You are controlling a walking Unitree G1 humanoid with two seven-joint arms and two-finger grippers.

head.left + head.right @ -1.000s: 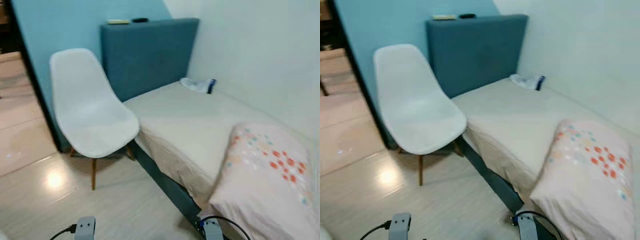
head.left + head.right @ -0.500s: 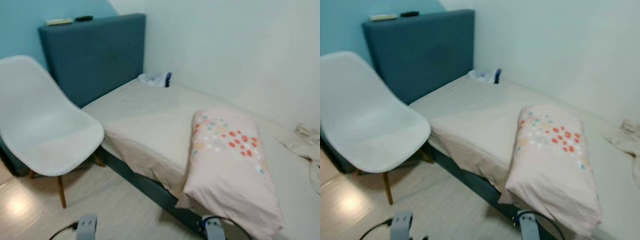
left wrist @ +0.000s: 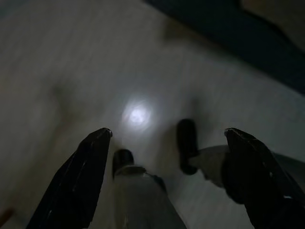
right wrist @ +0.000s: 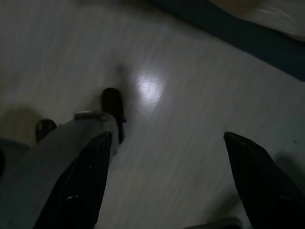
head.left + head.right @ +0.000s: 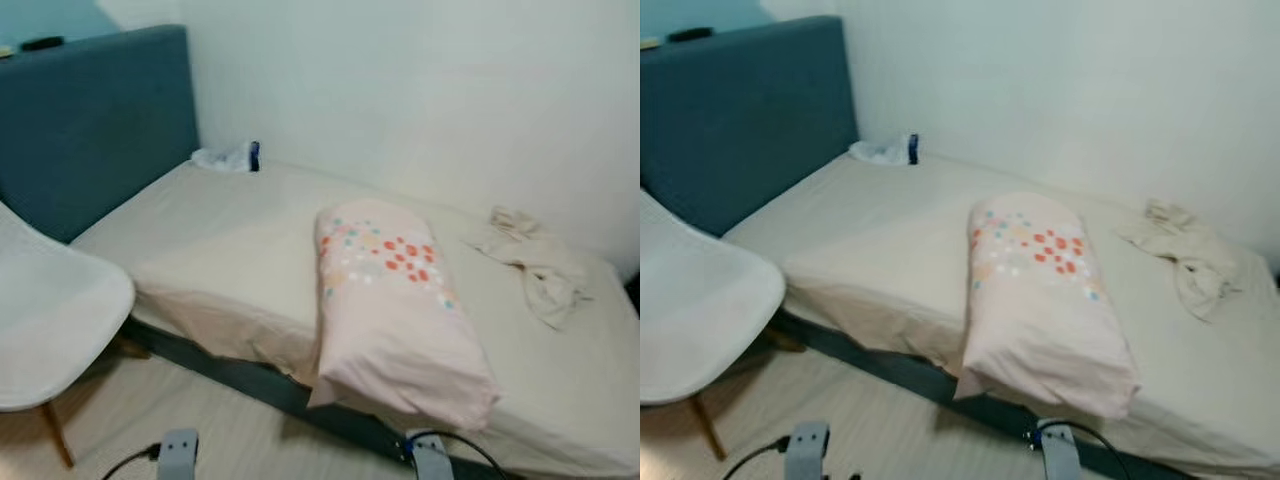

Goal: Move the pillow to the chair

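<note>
Bedroom, white wall | pillow (image 5: 390,300) lies on bed (image 5: 210,240), chair (image 5: 50,310) beside | left pincer (image 3: 167,138), right pincer (image 4: 167,143) both spread wide, empty, above floor | step: approach; next: reach, grasp pillow.

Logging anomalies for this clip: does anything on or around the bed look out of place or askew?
Mildly. The pillow lies mid-bed, far from the headboard, its near end overhanging the mattress edge. A crumpled cloth sits loose near the wall, and a small white bundle lies in the corner by the headboard. Nothing looks spilled or damaged.
</note>
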